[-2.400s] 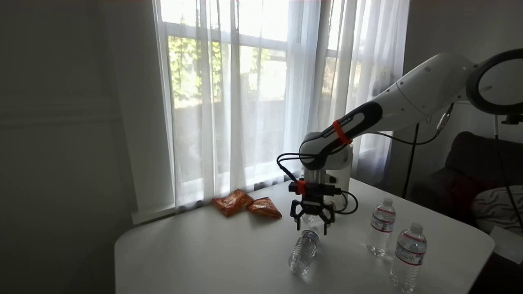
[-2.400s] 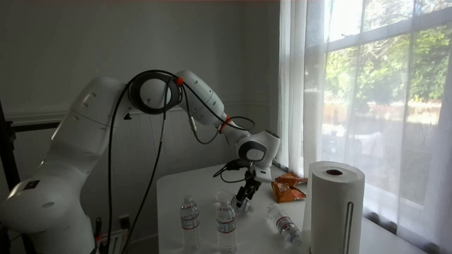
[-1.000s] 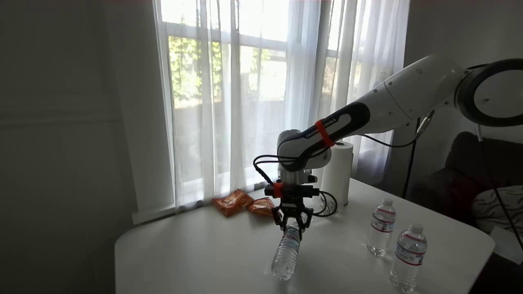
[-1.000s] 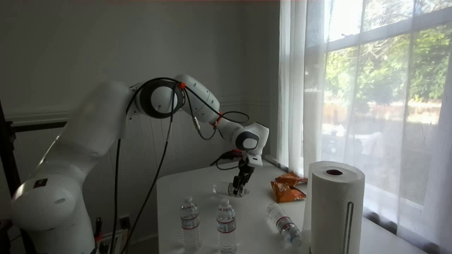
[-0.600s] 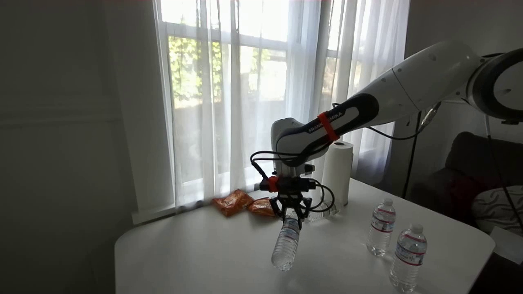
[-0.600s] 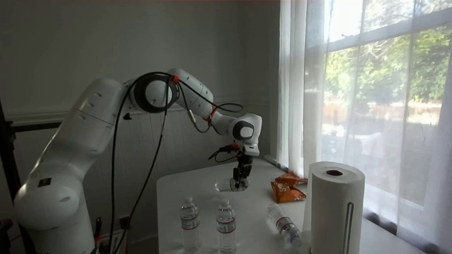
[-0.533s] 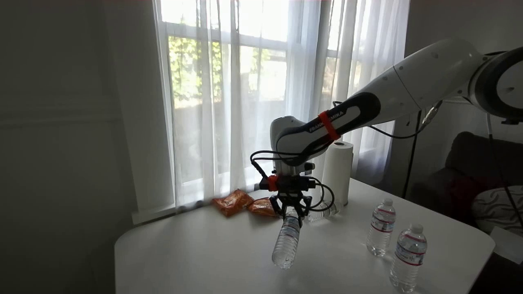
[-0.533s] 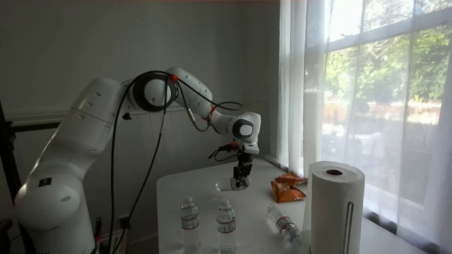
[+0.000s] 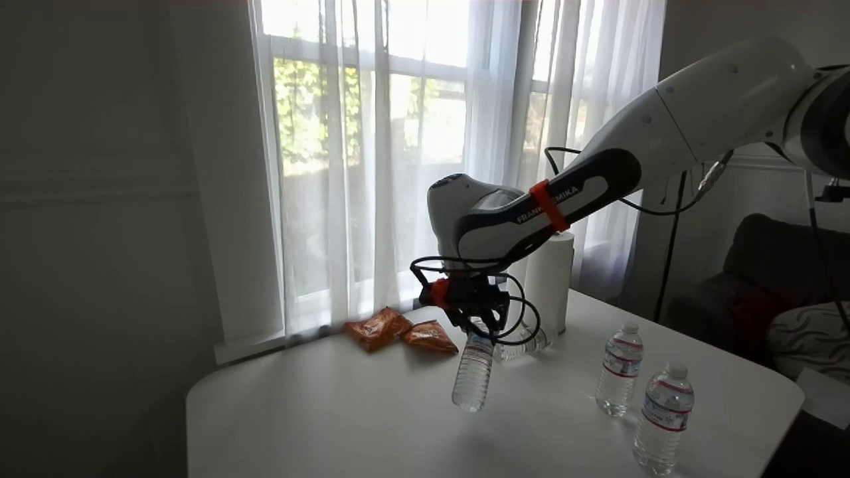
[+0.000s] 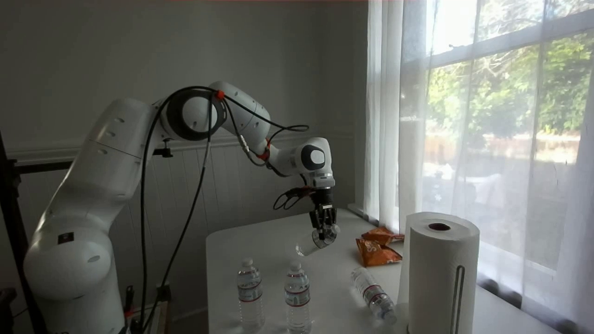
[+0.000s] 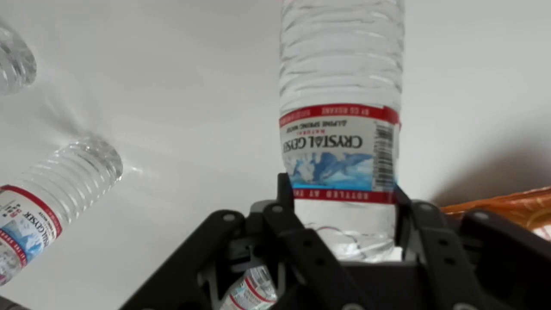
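In the wrist view, the Crystal Geyser water bottle runs past the top edge, so its base is cut off, and its cap cannot be made out among the dark parts of the end effector, which is clamped near the label with a fingertip against each side. At the left edge, an upper bottle shows only its base end and a lower bottle lacks its top. A partly blocked bottle peeks out at the bottom, and an orange snack bag is cropped at the right. The gripped bottle is clear and ribbed, its white-and-blue label edged in red and upside down.

In an exterior view, the held bottle hangs tilted above the counter, base lowest. A lying bottle behind is partly hidden, and the robot arm runs off the right edge.

In an exterior view, the held bottle's see-through body fades against the white counter, its label unreadable. A paper towel roll is cut off below.
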`<state>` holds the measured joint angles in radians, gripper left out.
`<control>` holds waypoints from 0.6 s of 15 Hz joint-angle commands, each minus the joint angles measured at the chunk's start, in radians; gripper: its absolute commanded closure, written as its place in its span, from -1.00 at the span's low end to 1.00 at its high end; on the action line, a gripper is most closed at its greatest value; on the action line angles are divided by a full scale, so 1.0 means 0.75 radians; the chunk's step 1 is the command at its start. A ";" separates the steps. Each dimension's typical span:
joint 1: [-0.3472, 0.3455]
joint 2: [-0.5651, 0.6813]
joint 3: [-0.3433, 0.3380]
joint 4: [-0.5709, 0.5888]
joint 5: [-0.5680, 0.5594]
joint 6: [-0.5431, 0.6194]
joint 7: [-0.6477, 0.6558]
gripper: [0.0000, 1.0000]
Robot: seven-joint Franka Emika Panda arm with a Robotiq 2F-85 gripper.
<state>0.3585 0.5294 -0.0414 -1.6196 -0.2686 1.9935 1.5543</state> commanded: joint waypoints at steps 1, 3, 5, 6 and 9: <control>0.073 -0.046 -0.036 -0.043 -0.219 -0.027 0.190 0.52; 0.098 -0.038 -0.039 -0.040 -0.330 -0.046 0.280 0.52; 0.116 -0.030 -0.033 -0.039 -0.418 -0.070 0.357 0.52; 0.125 -0.026 -0.030 -0.038 -0.458 -0.087 0.393 0.52; 0.144 0.002 -0.013 -0.020 -0.561 -0.157 0.487 0.52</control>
<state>0.4411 0.5405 -0.0526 -1.6281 -0.6031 1.9309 1.8372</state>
